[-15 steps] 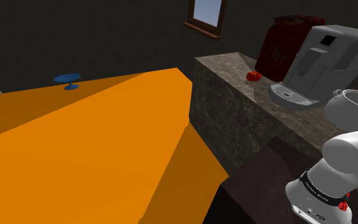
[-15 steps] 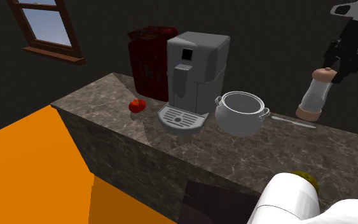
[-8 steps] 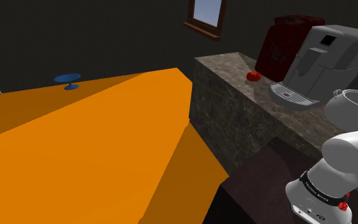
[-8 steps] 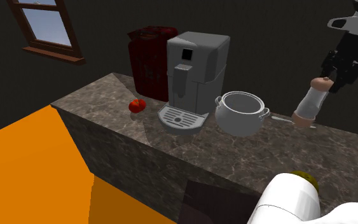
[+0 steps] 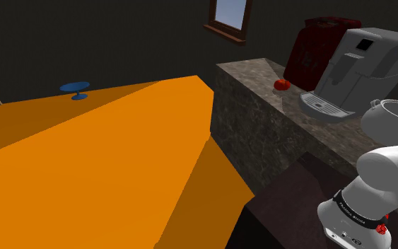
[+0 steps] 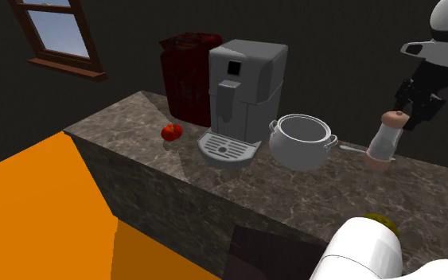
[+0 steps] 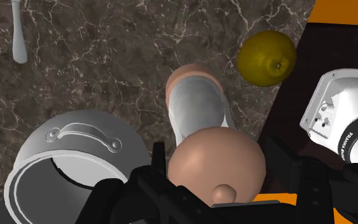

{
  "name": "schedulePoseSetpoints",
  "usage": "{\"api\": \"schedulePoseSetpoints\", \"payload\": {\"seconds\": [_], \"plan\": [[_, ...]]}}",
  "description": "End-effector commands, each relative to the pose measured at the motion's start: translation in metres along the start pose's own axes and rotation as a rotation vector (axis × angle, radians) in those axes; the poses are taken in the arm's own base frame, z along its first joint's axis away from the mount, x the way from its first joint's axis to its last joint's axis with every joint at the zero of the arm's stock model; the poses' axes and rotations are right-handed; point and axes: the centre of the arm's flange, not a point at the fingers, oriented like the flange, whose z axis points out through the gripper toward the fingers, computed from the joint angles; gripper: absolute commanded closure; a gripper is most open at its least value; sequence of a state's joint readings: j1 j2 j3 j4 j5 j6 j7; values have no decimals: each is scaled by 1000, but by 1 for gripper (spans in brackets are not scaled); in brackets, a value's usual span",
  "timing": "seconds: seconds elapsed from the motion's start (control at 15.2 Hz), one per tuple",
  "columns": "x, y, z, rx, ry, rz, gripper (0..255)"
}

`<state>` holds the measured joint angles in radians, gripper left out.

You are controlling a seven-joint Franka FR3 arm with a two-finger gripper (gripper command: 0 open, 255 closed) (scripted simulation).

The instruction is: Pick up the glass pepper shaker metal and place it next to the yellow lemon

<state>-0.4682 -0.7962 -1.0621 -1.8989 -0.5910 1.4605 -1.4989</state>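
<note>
Wrist view: gripper point(image 7: 219, 154) clasps pepper shaker point(image 7: 199, 108) near lemon point(image 7: 267, 58)

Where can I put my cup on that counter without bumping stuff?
The end of the counter beyond the tomato is bare, and so is the front strip before the coffee machine and pot. More bare marble lies between the pepper shaker and the lemon. Along the back it is crowded: red appliance, coffee machine and pot stand close together.

The counter point(image 6: 131, 121) carries one pepper shaker point(image 6: 383, 141), one yellow lemon point(image 7: 267, 58), one grey pot point(image 6: 298, 149), one grey coffee machine point(image 6: 244, 83), one dark red appliance point(image 6: 185, 75), one small red fruit point(image 6: 172, 131) and one white-handled utensil point(image 7: 18, 35).
</note>
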Motion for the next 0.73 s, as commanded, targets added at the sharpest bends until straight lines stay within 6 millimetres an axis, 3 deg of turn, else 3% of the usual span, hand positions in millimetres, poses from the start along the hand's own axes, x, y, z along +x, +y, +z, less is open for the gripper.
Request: {"api": "schedulePoseSetpoints", "payload": {"seconds": [0.0, 0.66], "plan": [[-1, 0, 11, 0, 0, 0, 255], [-5, 1, 63, 0, 0, 0, 255]]}}
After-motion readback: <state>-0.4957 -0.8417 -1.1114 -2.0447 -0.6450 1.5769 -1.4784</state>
